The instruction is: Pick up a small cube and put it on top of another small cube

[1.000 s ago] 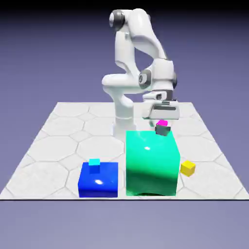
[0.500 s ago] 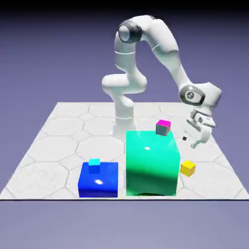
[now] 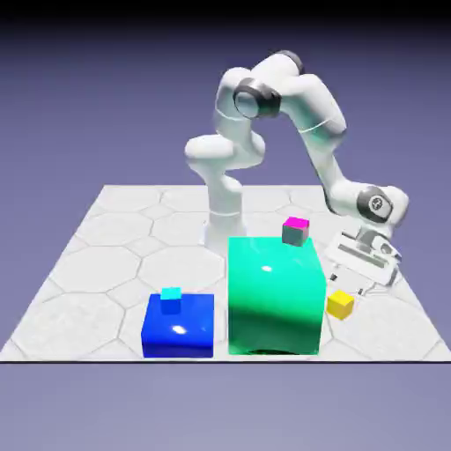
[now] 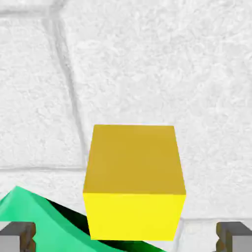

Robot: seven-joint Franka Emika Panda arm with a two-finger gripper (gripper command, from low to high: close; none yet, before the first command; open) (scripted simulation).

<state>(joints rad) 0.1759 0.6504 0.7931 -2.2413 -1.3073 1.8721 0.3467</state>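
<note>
Hand (image 3: 347, 284) open and empty, fingertips set wide above the yellow cube (image 3: 340, 305); in the exterior view it hangs just off the cube's 12 o'clock. Cube sits on the desk (image 3: 141, 229), near the green block (image 3: 275, 299), on that block's 3 o'clock side. Hand view: cube lies between the lines of the two tips, toward 6 o'clock, its sides squared to them, with room to spare on both flanks; green corner at 7 to 8 o'clock.

Target, the magenta-topped cube (image 3: 295, 232), rests on the green block near its far edge, about 1 o'clock from the block's middle.

Handling, by judgement: yellow cube looks light and stiff, flat-faced, not fragile; surface perhaps a little slick. Best hold is the pair of opposite sides facing the tips, around mid-height, closed evenly so it does not twist. Step in hand seems to be lining up for the grasp; lowering comes next. Watch the tip nearer the green block for a knock. Later, a light cube could skid or tip its mate if released off-centre
</note>
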